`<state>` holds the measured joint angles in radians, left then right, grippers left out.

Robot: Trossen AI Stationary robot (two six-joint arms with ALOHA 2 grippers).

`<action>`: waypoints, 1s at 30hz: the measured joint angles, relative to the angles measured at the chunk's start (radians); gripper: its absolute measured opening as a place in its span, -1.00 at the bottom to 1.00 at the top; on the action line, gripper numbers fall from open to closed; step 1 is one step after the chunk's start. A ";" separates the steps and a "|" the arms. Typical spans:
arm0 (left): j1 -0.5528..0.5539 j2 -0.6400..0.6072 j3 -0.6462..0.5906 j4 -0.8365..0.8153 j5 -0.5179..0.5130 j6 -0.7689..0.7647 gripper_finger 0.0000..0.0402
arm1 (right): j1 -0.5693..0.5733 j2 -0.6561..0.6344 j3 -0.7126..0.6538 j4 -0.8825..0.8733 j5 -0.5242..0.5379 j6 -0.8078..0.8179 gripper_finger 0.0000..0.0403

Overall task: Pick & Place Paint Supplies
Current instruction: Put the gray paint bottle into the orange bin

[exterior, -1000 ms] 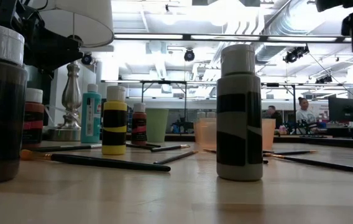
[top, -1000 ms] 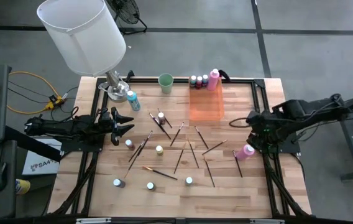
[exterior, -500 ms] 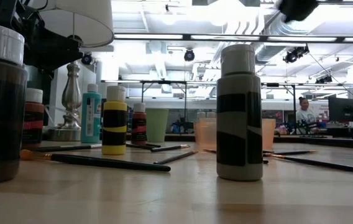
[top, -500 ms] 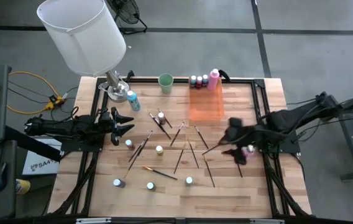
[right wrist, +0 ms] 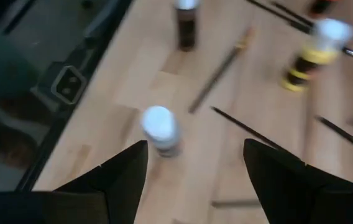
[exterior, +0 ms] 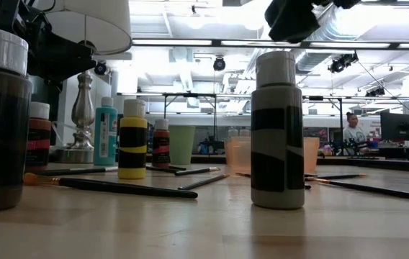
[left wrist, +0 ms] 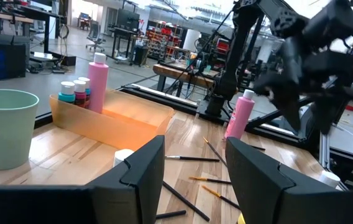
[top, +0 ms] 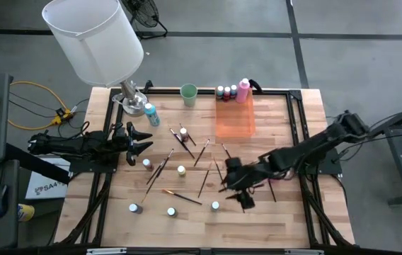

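At six o'clock on the wooden counter (top: 300, 212), the right end effector (top: 234, 185) hovers spread wide and empty above a small, light, rigid white-capped paint bottle (right wrist: 160, 129), probably best gripped around its smooth, somewhat slippery body.

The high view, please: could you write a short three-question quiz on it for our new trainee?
1. True or false: the green cup stands inside the orange tray.
2. The right end effector is above: A the scattered paintbrushes; B the orange tray; C the green cup.
3. Fill in: the tall bottle in the tray is ____.
Key: 1 false; 2 A; 3 pink.
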<state>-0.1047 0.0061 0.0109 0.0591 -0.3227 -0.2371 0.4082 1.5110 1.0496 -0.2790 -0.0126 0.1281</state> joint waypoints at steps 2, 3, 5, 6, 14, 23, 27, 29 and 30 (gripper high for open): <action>0.000 0.000 0.000 0.000 0.000 0.000 -0.17 | 0.009 0.040 0.000 0.048 -0.028 -0.027 0.28; 0.000 0.000 0.000 0.000 0.000 0.000 -0.17 | 0.013 0.057 0.000 0.070 -0.041 -0.039 0.28; 0.000 0.000 0.000 0.000 0.000 0.000 -0.17 | 0.021 0.090 0.000 0.109 -0.047 -0.055 0.28; 0.000 0.000 0.000 0.000 0.000 0.000 -0.17 | 0.023 0.104 0.000 0.122 -0.047 -0.059 0.28; 0.000 0.000 0.000 0.000 0.000 0.000 -0.17 | 0.027 0.178 0.000 0.192 -0.043 -0.073 0.28; 0.000 0.000 0.000 0.000 0.000 0.000 -0.17 | 0.026 0.202 -0.001 0.187 -0.031 -0.083 0.28; 0.000 0.000 0.000 0.000 0.000 0.000 -0.17 | 0.030 0.219 -0.002 0.171 -0.031 -0.083 0.28; 0.000 0.000 0.000 0.000 0.000 0.000 -0.17 | 0.030 0.230 0.000 0.194 -0.032 -0.093 0.28; 0.000 0.000 0.000 0.000 0.000 0.000 -0.17 | 0.031 0.231 0.000 0.191 -0.032 -0.099 0.27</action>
<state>-0.1048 0.0063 0.0109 0.0589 -0.3228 -0.2371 0.4388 1.7416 1.0497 -0.0875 -0.0445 0.0290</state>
